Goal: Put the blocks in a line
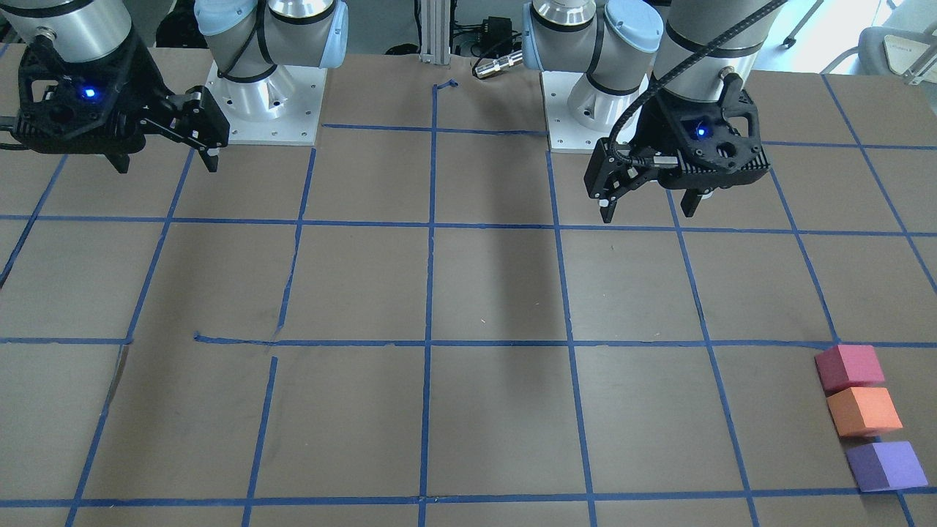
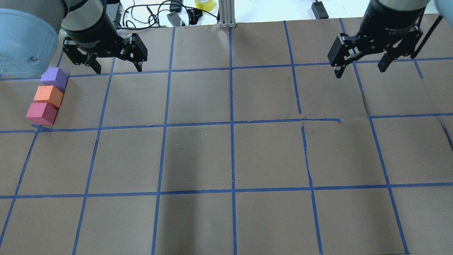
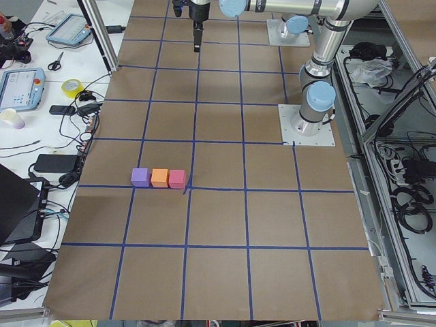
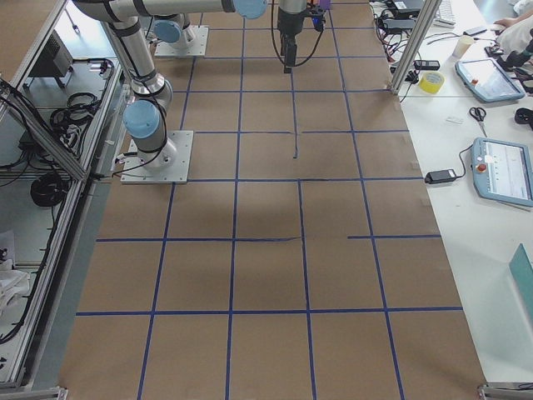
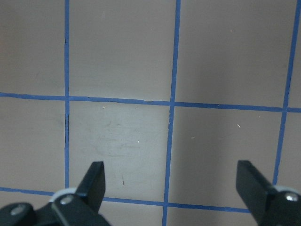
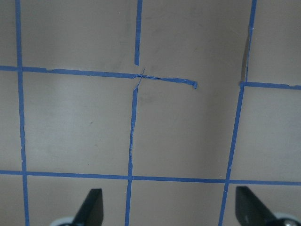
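Three blocks stand in a line at the table's left end, touching or nearly so: purple (image 2: 53,77), orange (image 2: 48,95), red-pink (image 2: 41,113). From across the table the same row runs red-pink (image 1: 849,366), orange (image 1: 864,411), purple (image 1: 887,465); from the left end it reads purple (image 3: 140,177), orange (image 3: 159,178), red-pink (image 3: 177,178). My left gripper (image 2: 118,69) hangs open and empty above the table, right of the purple block and apart from it (image 1: 648,212) (image 5: 171,176). My right gripper (image 2: 360,72) hangs open and empty far to the right (image 1: 167,165) (image 6: 169,202).
Blue tape lines (image 2: 231,124) divide the brown table into squares. The two arm bases (image 1: 267,102) (image 1: 585,110) stand at the robot's edge. Beyond the far edge are cables (image 2: 152,14), a yellow tape roll (image 2: 205,4) and an aluminium post (image 2: 226,14).
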